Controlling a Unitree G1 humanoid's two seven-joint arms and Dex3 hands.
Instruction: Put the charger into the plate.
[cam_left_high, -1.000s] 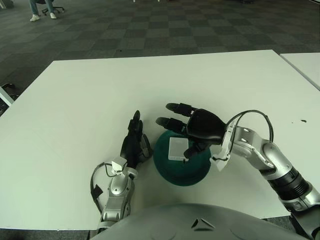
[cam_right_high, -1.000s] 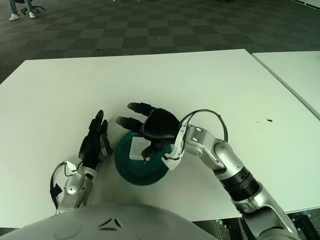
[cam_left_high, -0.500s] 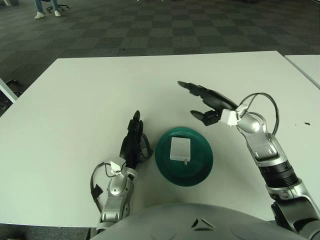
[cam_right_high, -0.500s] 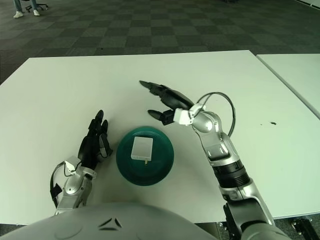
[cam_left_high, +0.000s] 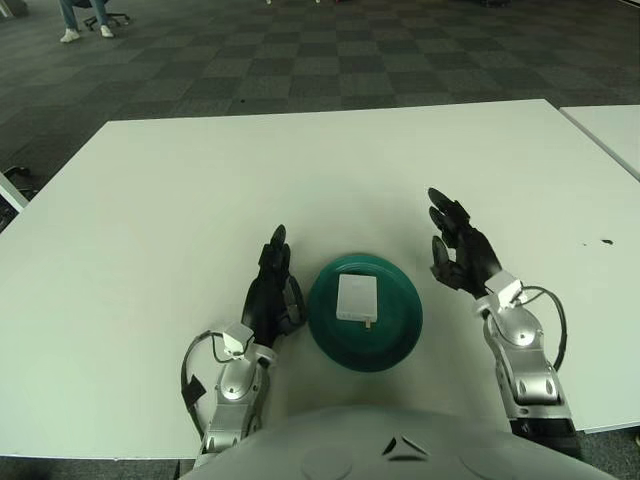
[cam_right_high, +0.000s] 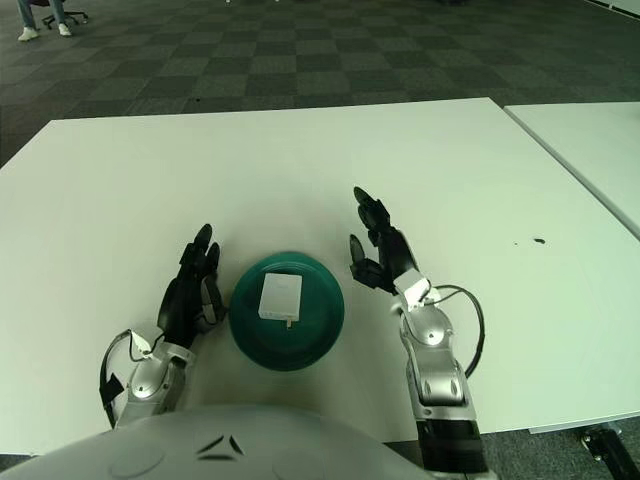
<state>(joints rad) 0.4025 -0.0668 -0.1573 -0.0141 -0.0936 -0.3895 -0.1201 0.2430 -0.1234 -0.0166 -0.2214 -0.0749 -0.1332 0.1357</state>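
Left eye view and right eye view agree on one scene: the white charger is seen lying flat inside the green plate, near its middle, with its prongs pointed toward the robot. The plate is set on the white counter, close to the near edge. The left hand is held just beside the plate's left rim, fingers straight and relaxed, with nothing gripped; whether it touches the rim cannot be told. The right hand is held to the right of the plate, apart from it, palm turned inward and fingers spread, and nothing is held in it either. The charger is touched by neither hand. Judged from how things lie, the task is taken as essentially done: the charger is placed and released, fully within the rim. Nothing further appears to be required beyond the hands being kept away from the plate so that it is not nudged.
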